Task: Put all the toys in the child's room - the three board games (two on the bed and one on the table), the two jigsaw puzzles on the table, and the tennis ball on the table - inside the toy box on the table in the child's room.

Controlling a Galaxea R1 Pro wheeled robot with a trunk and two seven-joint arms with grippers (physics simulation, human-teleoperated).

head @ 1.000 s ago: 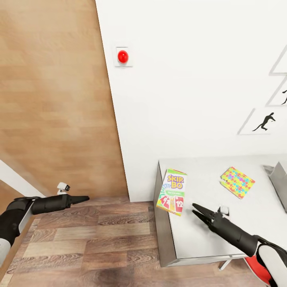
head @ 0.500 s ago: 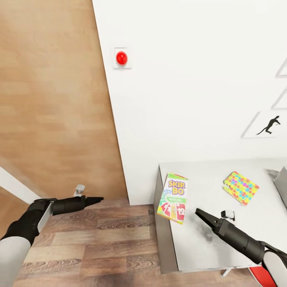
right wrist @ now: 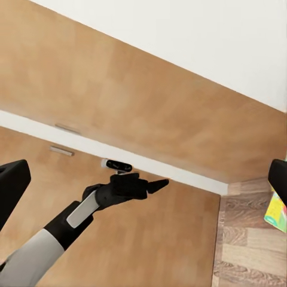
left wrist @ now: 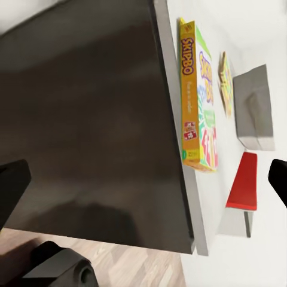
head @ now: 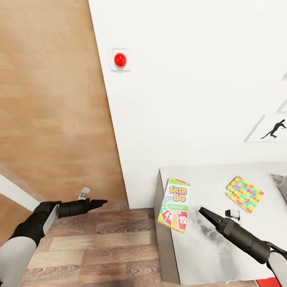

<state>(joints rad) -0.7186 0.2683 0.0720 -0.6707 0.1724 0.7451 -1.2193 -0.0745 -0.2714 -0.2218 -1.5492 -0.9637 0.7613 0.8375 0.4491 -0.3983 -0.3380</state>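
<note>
A flat card game box (head: 174,205) is lying at the smooth grey table's (head: 207,255) near-left edge, a thin, bright puzzle (head: 244,193) lying further along the table. The right gripper (head: 204,212) is hovering over the table just beside the box, its tapered jaws spread wide open; the left gripper (head: 102,202) is hanging above the wood-plank floor (head: 99,247) beside the table, jaws likewise open.

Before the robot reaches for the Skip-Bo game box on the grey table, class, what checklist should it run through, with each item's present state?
1. Yellow and green Skip-Bo board game box lies flat at the near corner of the grey table, nothing on top of it: ok.
2. Right gripper above the table, beside the box but not touching it: ok.
3. Right gripper free of any load: ok.
4. Left gripper over the wood floor, clear of the table: ok.
5. Multicoloured jigsaw puzzle box lies apart from the game box: ok.
6. Toy box fully in sight for the drop: cannot tell.
</note>
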